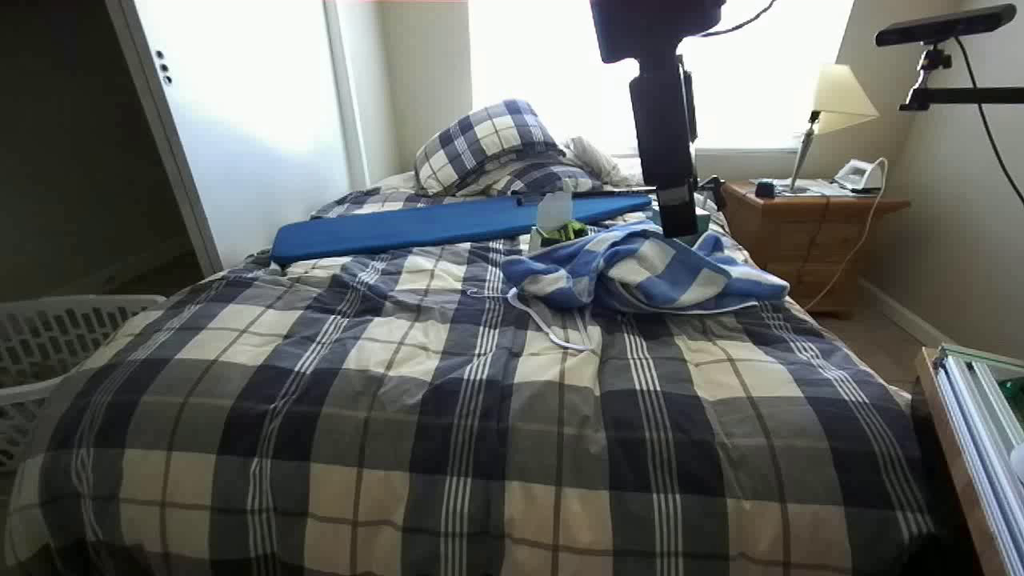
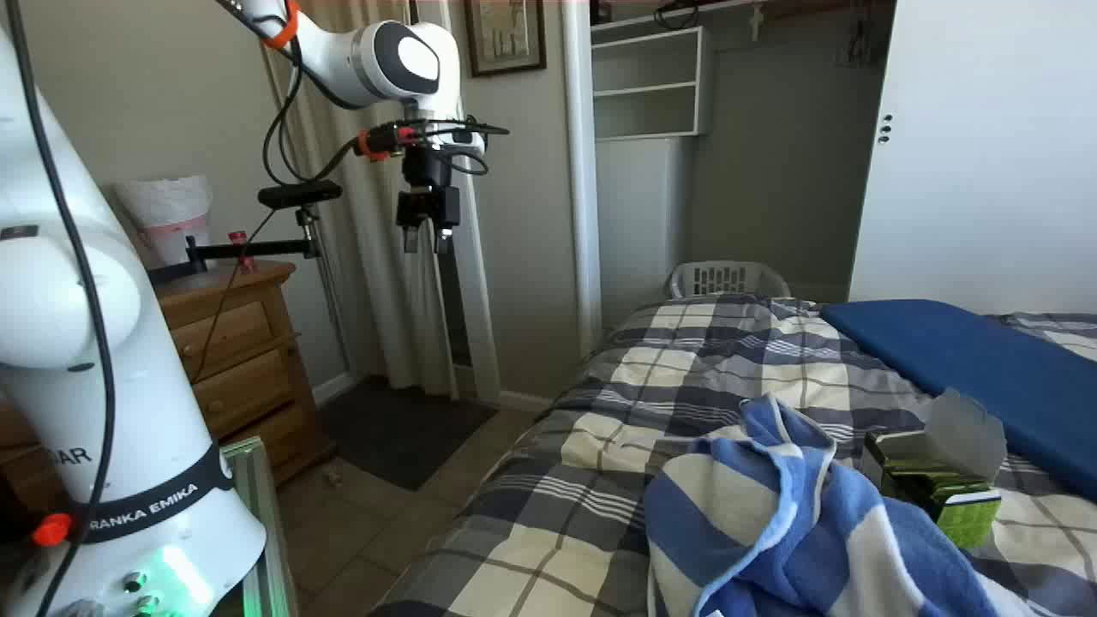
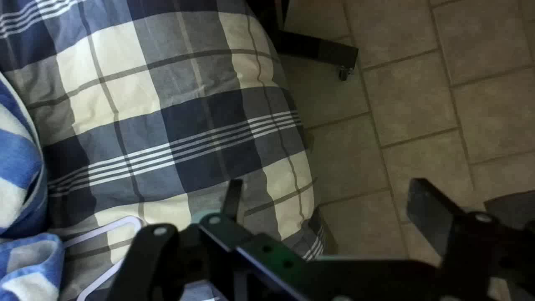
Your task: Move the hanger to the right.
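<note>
The hanger (image 1: 570, 346) is thin and white. It lies on the plaid bed (image 1: 448, 400), partly under a blue-and-white striped towel (image 1: 640, 276). In the wrist view one rounded end of the hanger (image 3: 100, 230) sticks out from the towel (image 3: 16, 167) at the lower left. In an exterior view the towel (image 2: 788, 514) hides most or all of the hanger. My gripper (image 3: 328, 184) is open, with nothing between its fingers. It is raised above the bed's edge and the tile floor, apart from the hanger. It also shows in both exterior views (image 1: 678, 224) (image 2: 427, 244), pointing down.
A blue ironing board (image 1: 400, 230) lies across the bed. An opened box with green packets (image 2: 934, 480) stands beside the towel. Pillows (image 1: 488, 148) lie at the far end. A wooden nightstand (image 1: 780, 240) with a lamp (image 1: 840, 96) stands beside the bed. A laundry basket (image 2: 728, 276) is on the bed's other side.
</note>
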